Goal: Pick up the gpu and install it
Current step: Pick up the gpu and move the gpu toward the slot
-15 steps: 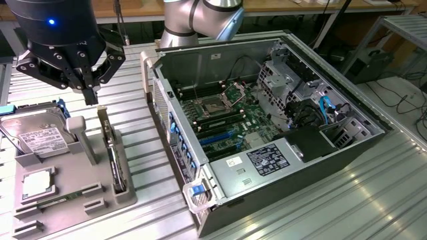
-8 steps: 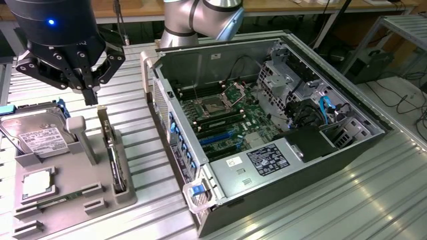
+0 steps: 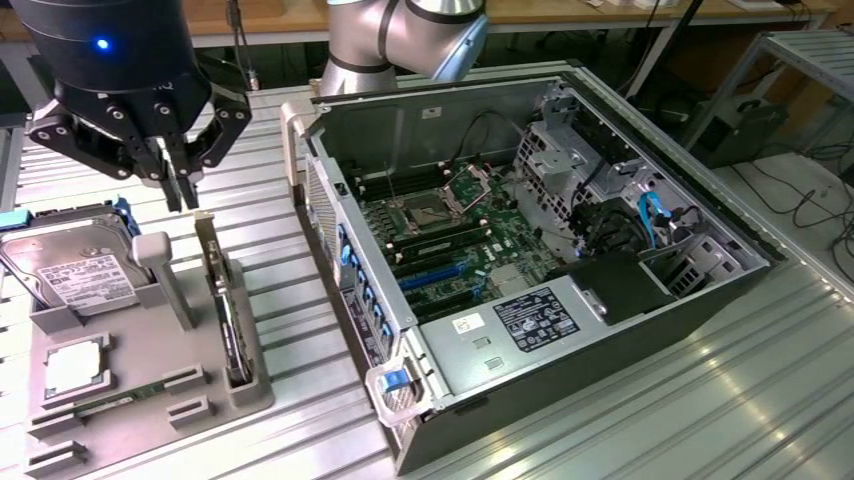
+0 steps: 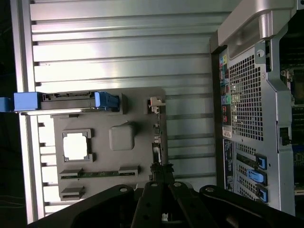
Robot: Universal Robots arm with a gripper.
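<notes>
The tool (image 3: 182, 196), fingers pressed together and holding nothing, hangs just above the gpu (image 3: 228, 315). The card stands on edge in a slot of the gray holder (image 3: 160, 345) on the ribbed metal tabletop (image 3: 641, 425), beside the open computer case (image 3: 467, 345) at the exterior view's right.
</notes>
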